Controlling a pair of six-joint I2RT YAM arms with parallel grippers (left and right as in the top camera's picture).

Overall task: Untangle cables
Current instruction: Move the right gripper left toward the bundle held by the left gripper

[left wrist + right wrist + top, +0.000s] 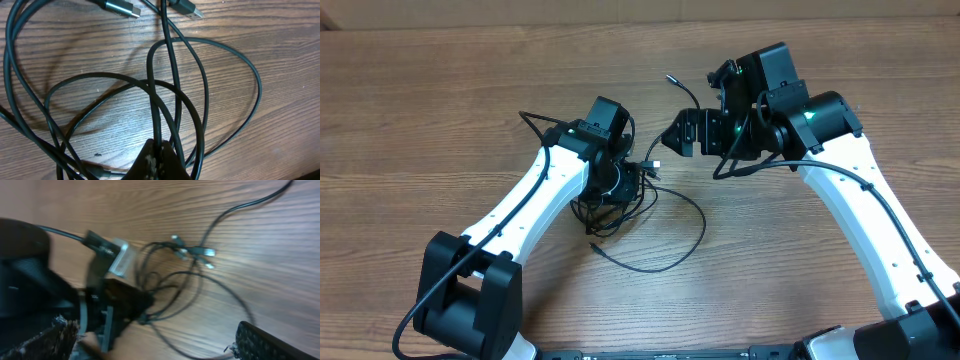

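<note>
Several thin black cables (692, 232) lie in a tangle on the wooden table, with silver plug ends (655, 166) near the middle. My left gripper (623, 186) sits low over the tangle. In the left wrist view that gripper (159, 148) is shut on one upright strand of the cables (200, 85), and two plugs (124, 8) lie at the top. My right gripper (670, 140) hovers just right of the plugs. It stands open (155, 345) above the cables (200, 277), and nothing lies between its fingers (260, 342).
One cable end (673, 79) trails off toward the far side of the table. The left arm's wrist (117, 297) fills the left of the right wrist view, close to my right gripper. Bare wood (440, 110) surrounds the tangle.
</note>
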